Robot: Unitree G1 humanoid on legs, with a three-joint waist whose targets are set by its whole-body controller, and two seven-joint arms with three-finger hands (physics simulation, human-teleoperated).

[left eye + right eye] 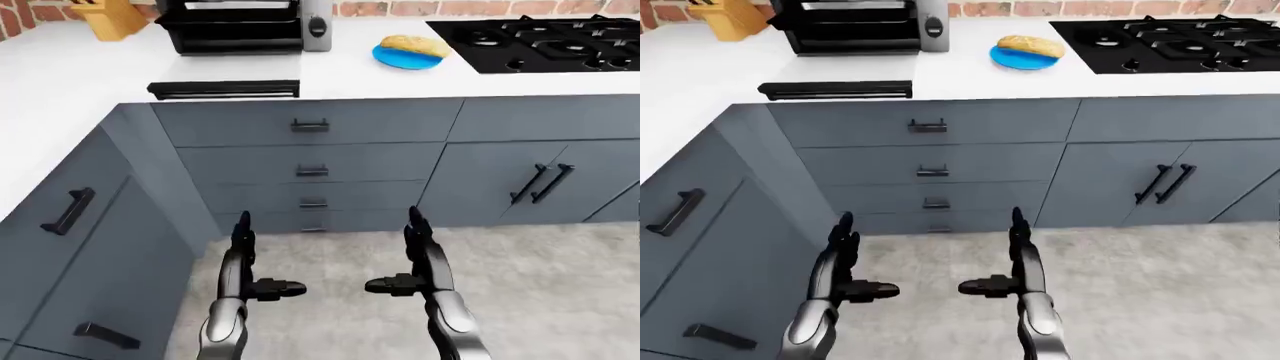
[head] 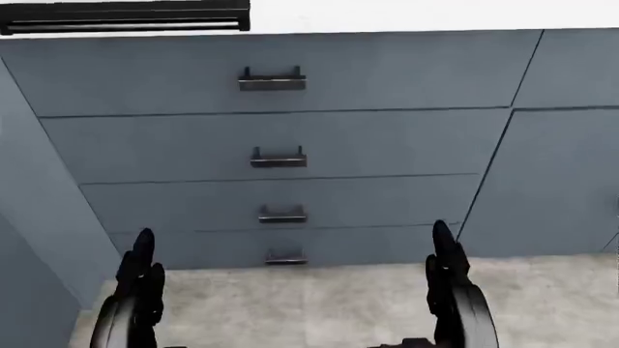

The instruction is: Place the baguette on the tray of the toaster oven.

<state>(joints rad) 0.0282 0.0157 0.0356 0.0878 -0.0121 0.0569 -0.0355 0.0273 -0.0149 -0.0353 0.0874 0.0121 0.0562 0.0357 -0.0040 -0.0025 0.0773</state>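
The baguette [image 1: 416,45] lies on a blue plate [image 1: 405,58] on the white counter, right of the toaster oven [image 1: 240,26] at the top of the left-eye view. The oven's door [image 1: 223,89] is folded down flat on the counter, and its dark inside shows. My left hand [image 1: 250,259] and right hand [image 1: 415,255] are low in the view, over the floor, well below the counter. Both are open and empty, fingers straight up and thumbs pointing inward.
A black stove top [image 1: 545,37] sits right of the plate. A wooden knife block [image 1: 108,16] stands left of the oven. Grey drawers [image 1: 310,154] face me; cabinet doors [image 1: 530,184] are to the right and a cabinet run [image 1: 70,247] along the left.
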